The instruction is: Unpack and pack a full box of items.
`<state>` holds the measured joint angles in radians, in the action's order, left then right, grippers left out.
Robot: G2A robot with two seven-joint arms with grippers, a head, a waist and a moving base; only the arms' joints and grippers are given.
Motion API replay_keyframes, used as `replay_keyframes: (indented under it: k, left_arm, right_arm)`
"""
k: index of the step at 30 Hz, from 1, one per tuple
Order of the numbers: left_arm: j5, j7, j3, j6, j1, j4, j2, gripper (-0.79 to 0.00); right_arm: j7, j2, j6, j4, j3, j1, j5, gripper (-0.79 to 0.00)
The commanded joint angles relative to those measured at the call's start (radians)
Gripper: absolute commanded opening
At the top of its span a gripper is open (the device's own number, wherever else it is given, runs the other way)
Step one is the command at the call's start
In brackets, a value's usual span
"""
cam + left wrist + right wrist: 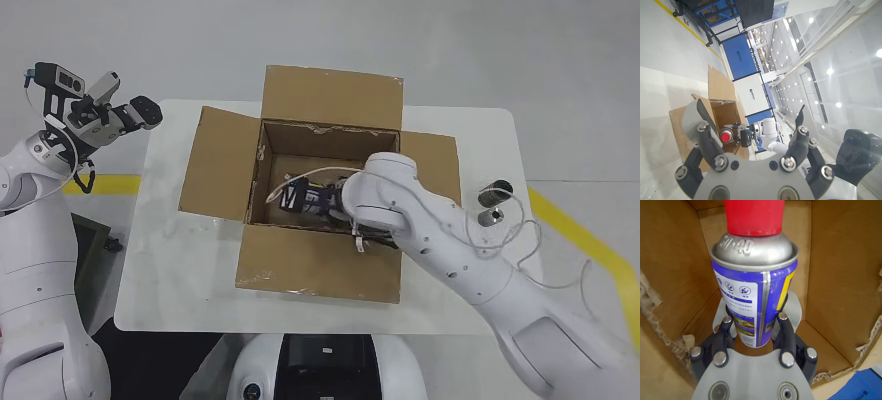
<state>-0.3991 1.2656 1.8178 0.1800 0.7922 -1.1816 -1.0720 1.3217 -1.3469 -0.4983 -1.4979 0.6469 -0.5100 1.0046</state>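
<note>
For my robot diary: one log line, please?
right gripper: shut on blue red-capped spray can | location: inside brown cardboard box | left gripper: open

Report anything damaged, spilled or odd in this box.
The cardboard box is torn and ragged along its flap folds, with shredded paper edges. The spray can in the right gripper looks undented, with its red cap on. Nothing looks spilled.

Bright, even overhead light, round ceiling lamps [830,71] flaring, soft shadows, wrist views bowed at edges.
</note>
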Motion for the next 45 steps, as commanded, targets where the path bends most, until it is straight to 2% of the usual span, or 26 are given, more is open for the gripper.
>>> replay_keyframes:
  k: [1,4,7,12,16,19,20,21,27,32,45]
  left_arm:
    - [0.000,0.000,0.000,0.000,0.000,0.000,0.000,0.000]
    - [0.000,0.000,0.000,0.000,0.000,0.000,0.000,0.000]
    - [0.000,0.000,0.000,0.000,0.000,0.000,0.000,0.000]
    - [0.000,0.000,0.000,0.000,0.000,0.000,0.000,0.000]
    - [0.000,0.000,0.000,0.000,0.000,0.000,0.000,0.000]
    - [0.000,0.000,0.000,0.000,0.000,0.000,0.000,0.000]
    - [0.000,0.000,0.000,0.000,0.000,0.000,0.000,0.000]
    - [0.000,0.000,0.000,0.000,0.000,0.000,0.000,0.000]
    - [0.000,0.000,0.000,0.000,0.000,0.000,0.000,0.000]
    - [0.000,0.000,0.000,0.000,0.000,0.000,0.000,0.000]
    - [0.000,0.000,0.000,0.000,0.000,0.000,0.000,0.000]
  right_arm:
    - [-0.001,-0.009,0.001,0.036,-0.017,0.020,-0.008,-0.785]
    - [-0.004,-0.023,0.005,0.076,-0.041,0.042,-0.013,-0.723]
    - [-0.005,-0.034,0.005,0.103,-0.061,0.058,-0.010,-0.570]
    - [-0.002,-0.048,-0.002,0.122,-0.089,0.070,-0.001,-0.477]
    - [-0.006,-0.054,0.002,0.128,-0.099,0.074,0.011,-0.369]
    - [-0.007,-0.057,0.007,0.129,-0.101,0.073,0.020,-0.102]
    - [-0.007,-0.058,0.007,0.128,-0.101,0.072,0.022,-0.034]
    - [-0.006,-0.058,0.007,0.127,-0.100,0.071,0.023,0.000]
    - [-0.011,-0.051,0.026,0.091,-0.075,0.054,0.042,0.000]
    - [-0.030,-0.031,0.061,0.013,-0.011,0.019,0.060,0.000]
    - [-0.141,0.051,0.163,-0.315,0.286,-0.208,0.135,0.000]
